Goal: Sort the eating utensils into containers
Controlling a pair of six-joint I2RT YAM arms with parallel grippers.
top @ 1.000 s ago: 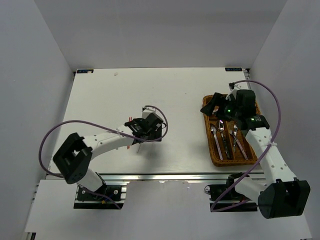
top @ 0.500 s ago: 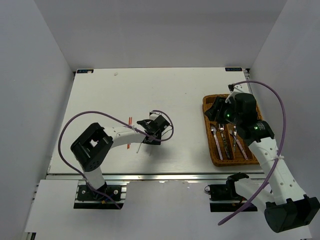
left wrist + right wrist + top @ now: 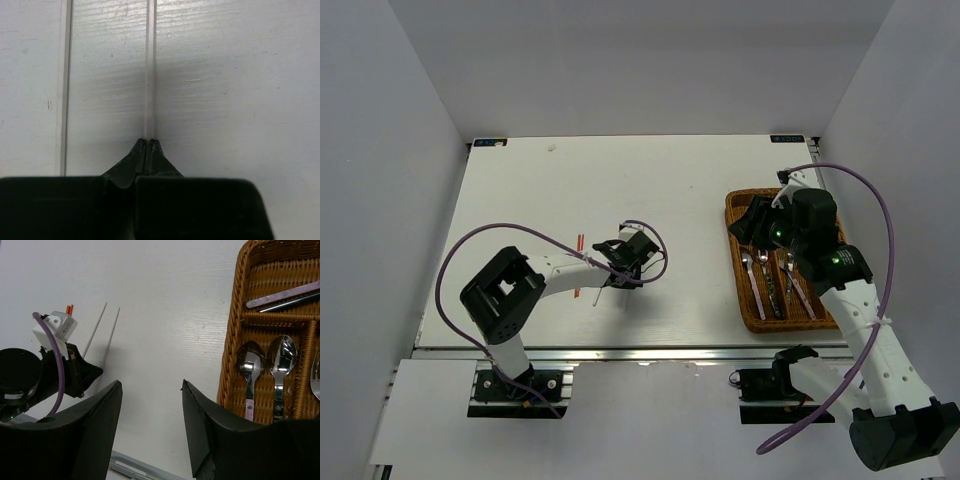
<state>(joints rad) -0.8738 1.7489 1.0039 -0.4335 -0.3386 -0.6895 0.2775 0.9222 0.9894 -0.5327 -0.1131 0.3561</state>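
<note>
In the left wrist view my left gripper (image 3: 149,142) is shut on the near end of a white chopstick (image 3: 150,75), which runs straight away over the white table. A second white chopstick (image 3: 63,85) lies parallel to its left. From above, the left gripper (image 3: 611,278) sits low at mid-table, with a red-orange chopstick (image 3: 579,243) just left of it. My right gripper (image 3: 151,390) is open and holds nothing, hovering by the left rim of the brown wicker tray (image 3: 235,340). Spoons (image 3: 248,365) lie in the tray's narrow sections and a pink-handled utensil (image 3: 282,294) lies in the crosswise one.
The tray (image 3: 736,270) stands at the right side of the table, near its front edge. The left arm's purple cable (image 3: 480,245) loops over the table's left part. An aluminium rail (image 3: 650,352) runs along the near edge, and white walls enclose the table.
My left gripper has moved down, then shut on the white chopstick. The right gripper's jaws have narrowed somewhat but stay open, and that arm has shifted slightly.
</note>
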